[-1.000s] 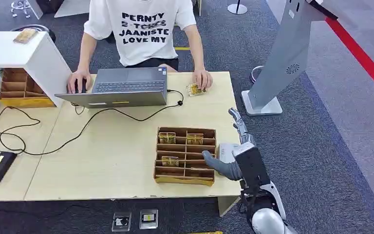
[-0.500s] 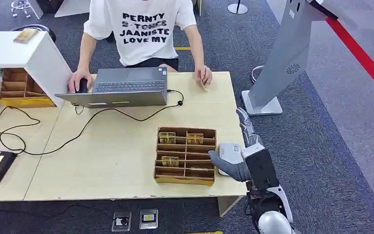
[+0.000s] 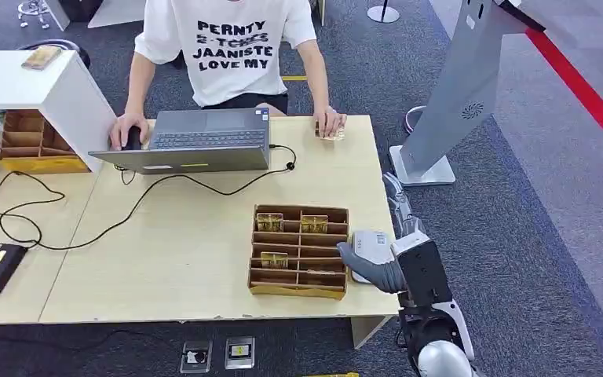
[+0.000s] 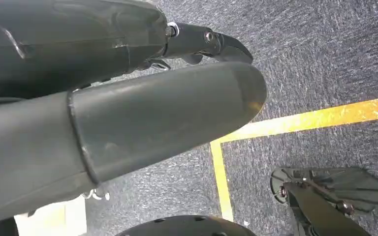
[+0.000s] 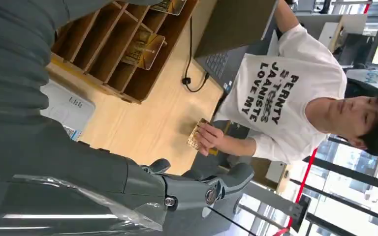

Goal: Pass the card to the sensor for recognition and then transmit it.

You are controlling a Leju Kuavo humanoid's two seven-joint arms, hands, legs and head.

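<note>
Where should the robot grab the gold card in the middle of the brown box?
Best by its top edge, from straight above. The gold card stands in a narrow slot of the brown box, with dividers close on both faces, so only the upper edge seems free to pinch. The right hand hovers by the box's right side.

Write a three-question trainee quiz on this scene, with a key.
1. True or false: the right hand holds a card.
2. Who holds a card at the table's far edge? A) the person B) the left hand C) nobody
3. Fill in: the small white device lies beside the brown ____.

Key: 1 false; 2 A; 3 tray.
</note>
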